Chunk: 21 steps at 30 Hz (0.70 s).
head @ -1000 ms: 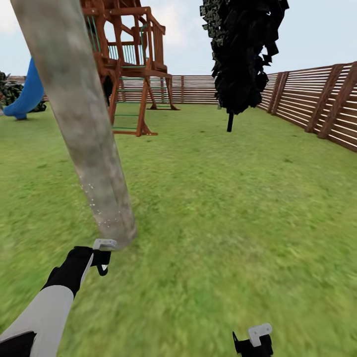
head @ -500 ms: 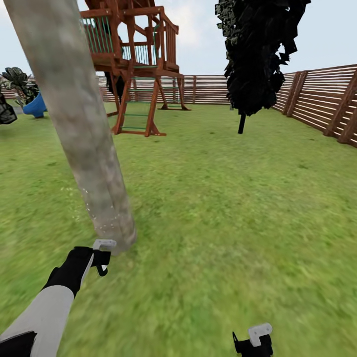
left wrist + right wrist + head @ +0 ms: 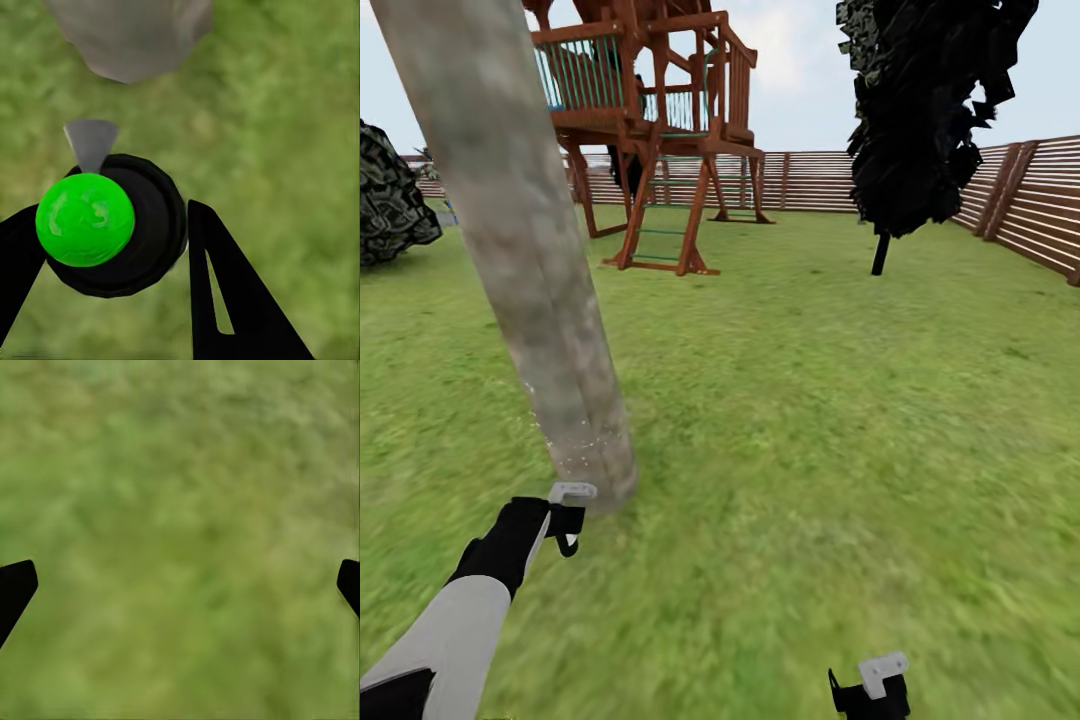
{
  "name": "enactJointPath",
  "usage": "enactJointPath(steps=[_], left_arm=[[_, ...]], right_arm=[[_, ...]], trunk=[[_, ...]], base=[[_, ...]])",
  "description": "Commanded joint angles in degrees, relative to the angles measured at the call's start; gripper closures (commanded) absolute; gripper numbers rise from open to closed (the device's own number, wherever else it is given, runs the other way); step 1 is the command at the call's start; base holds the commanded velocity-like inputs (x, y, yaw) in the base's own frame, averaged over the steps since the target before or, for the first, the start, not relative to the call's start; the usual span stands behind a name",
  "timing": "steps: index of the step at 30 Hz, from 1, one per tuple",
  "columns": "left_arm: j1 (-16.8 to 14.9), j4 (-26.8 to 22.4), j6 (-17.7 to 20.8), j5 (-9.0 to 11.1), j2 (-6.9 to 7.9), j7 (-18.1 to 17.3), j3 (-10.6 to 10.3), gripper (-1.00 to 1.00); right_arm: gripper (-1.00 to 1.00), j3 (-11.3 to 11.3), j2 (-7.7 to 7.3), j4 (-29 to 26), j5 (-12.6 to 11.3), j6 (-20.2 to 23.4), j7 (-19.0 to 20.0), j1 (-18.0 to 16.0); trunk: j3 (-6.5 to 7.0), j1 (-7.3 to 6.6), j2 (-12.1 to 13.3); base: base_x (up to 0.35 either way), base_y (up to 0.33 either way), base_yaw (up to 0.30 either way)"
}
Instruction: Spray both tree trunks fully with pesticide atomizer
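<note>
My left gripper (image 3: 565, 525) is shut on the pesticide atomizer (image 3: 112, 225), a black round bottle with a bright green top and a grey nozzle. The nozzle points at the base of a tree trunk (image 3: 530, 250), a thick pale grey-brown column leaning up out of the head view. In the left wrist view the trunk's foot (image 3: 131, 34) stands just beyond the bottle, held in the left gripper (image 3: 112, 211). Small white specks dot the lower trunk. My right gripper (image 3: 872, 690) hangs low over grass, its fingers wide apart in the right wrist view (image 3: 180, 577) with nothing between them.
Green lawn (image 3: 810, 420) spreads all around. A wooden play tower (image 3: 650, 130) stands behind the trunk. A black cone-shaped tree (image 3: 920, 110) rises at the right, a slatted fence (image 3: 1020, 200) runs along the back, and a dark bush (image 3: 390, 200) sits at the left.
The whole head view has shifted: play tower and black tree slid right, so the camera turned left. A blue slide left the view and a dark bush entered. Both grippers held their poses.
</note>
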Motion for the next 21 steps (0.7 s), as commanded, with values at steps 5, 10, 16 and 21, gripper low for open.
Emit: enactJointPath(steps=[5,10,16,21], left_arm=[[0.00,-0.02,0.00,0.08,-0.17,-0.01,-0.24,1.00],[0.00,-0.08,0.03,0.32,-0.19,0.02,0.06,1.00],[0.00,-0.20,-0.26,0.79,-0.52,-0.68,0.39,1.00],[-0.62,-0.08,-3.04,0.76,-1.65,-0.95,0.03,1.00]], right_arm=[[-1.00,0.00,0.01,0.00,0.00,0.00,0.02,0.00],[-1.00,-0.05,-0.06,-0.02,-0.01,0.00,-0.03,0.00],[-1.00,-0.01,-0.08,-0.02,-0.01,0.00,-0.04,0.00],[-1.00,0.00,-0.08,0.00,-0.01,0.00,-0.04,0.00]], trunk=[[0.00,0.00,0.00],[0.00,0.00,0.00],[0.00,0.00,0.00],[0.00,0.00,0.00]], base=[[0.167,-0.240,0.277],[0.096,-0.256,0.203],[-0.057,-0.119,0.100],[-0.001,-0.001,0.259]])
